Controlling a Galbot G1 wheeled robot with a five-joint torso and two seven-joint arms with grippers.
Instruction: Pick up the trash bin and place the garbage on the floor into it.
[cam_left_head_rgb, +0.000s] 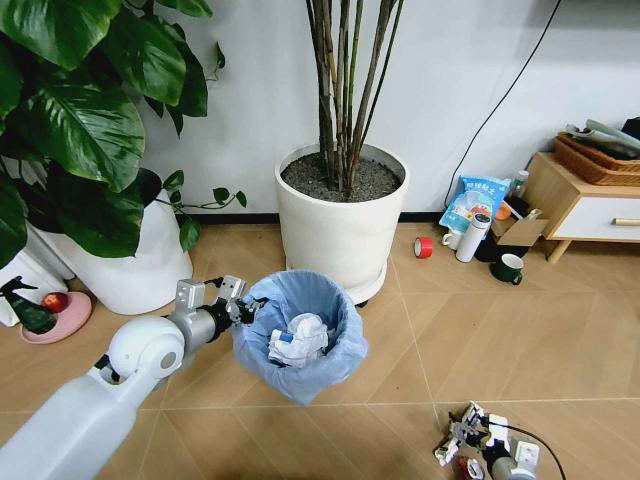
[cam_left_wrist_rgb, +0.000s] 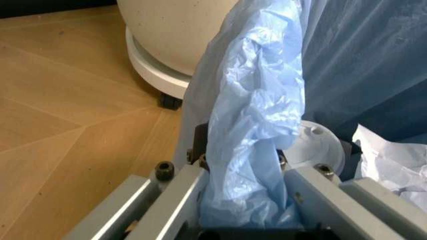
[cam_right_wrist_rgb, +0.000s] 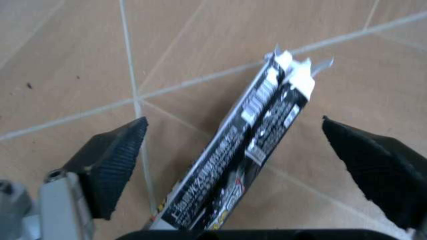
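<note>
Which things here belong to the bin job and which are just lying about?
Job: bin, clamped at its rim by the left gripper; paper wads inside it; wrapper on the floor between the open right gripper fingers.

Lying about: tape roll, mug, plant pot.

The right gripper (cam_right_wrist_rgb: 237, 165) hangs over the floor (cam_right_wrist_rgb: 67, 60) with its two black ribbed pads (cam_right_wrist_rgb: 113, 160) spread wide. Between them lies a long silvery wrapper (cam_right_wrist_rgb: 250, 145) with black-and-white print, touching neither pad, its torn end pointing away from the gripper.
</note>
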